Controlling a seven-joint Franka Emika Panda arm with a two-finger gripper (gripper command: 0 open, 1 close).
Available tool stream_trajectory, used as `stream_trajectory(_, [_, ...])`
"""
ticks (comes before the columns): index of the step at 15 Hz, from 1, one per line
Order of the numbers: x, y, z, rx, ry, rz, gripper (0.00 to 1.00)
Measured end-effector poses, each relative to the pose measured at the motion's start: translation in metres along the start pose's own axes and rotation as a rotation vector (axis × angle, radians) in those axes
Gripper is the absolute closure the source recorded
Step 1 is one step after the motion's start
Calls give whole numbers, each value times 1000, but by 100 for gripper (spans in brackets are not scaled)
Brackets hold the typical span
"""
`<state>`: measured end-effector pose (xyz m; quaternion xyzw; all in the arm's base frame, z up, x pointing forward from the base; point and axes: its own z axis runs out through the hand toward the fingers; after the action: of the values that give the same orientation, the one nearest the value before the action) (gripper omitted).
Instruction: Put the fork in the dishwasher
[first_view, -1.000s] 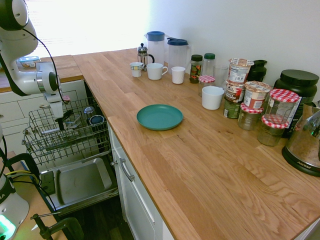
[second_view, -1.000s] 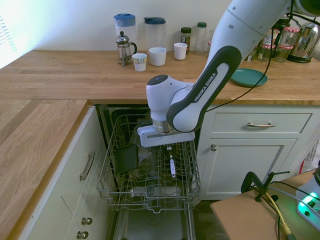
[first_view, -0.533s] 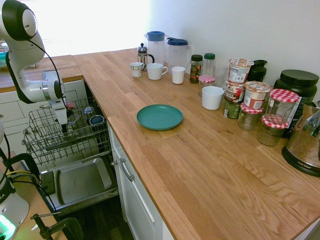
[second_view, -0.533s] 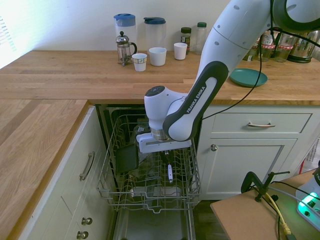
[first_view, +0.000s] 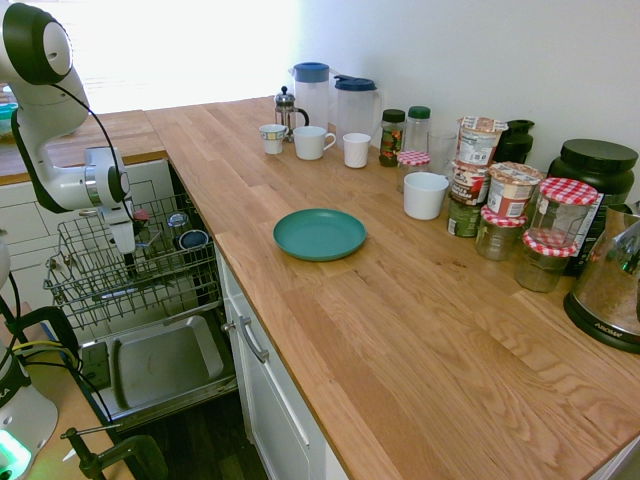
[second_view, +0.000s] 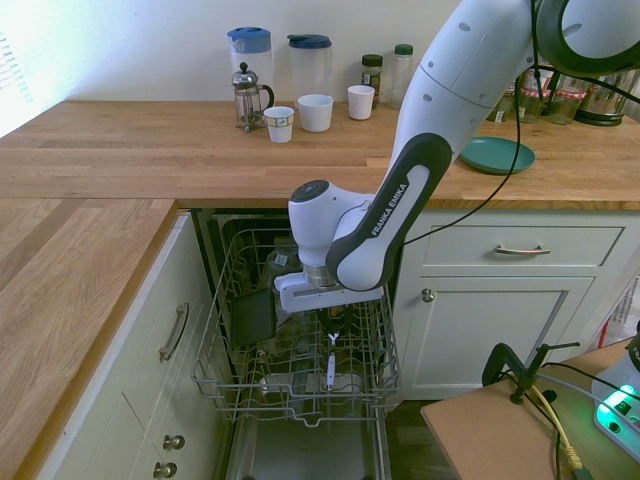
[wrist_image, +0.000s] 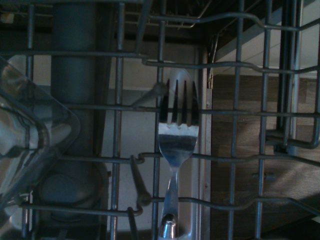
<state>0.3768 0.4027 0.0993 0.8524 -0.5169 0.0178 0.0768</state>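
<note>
Just below the gripper (first_view: 130, 262), the fork (second_view: 331, 362) is at the dishwasher's (first_view: 165, 362) rack (second_view: 212, 383). The wrist view shows its tines over the wires, with the handle cut off by the frame; the second exterior view shows the handle's far end, while the first doesn't show the fork clearly. The gripper has released it. Beside the gripper, a dark tray (second_view: 253, 317) stands out in the second exterior view. Above gripper height, a plate (first_view: 320, 235) sits on the counter (first_view: 400, 340).
</note>
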Motion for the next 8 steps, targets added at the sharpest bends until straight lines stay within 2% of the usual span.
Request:
stream_trajectory(4, [12,6,-11,13,4,22,0])
stream_trajectory(8, [25,22,-65,69,8,47,0])
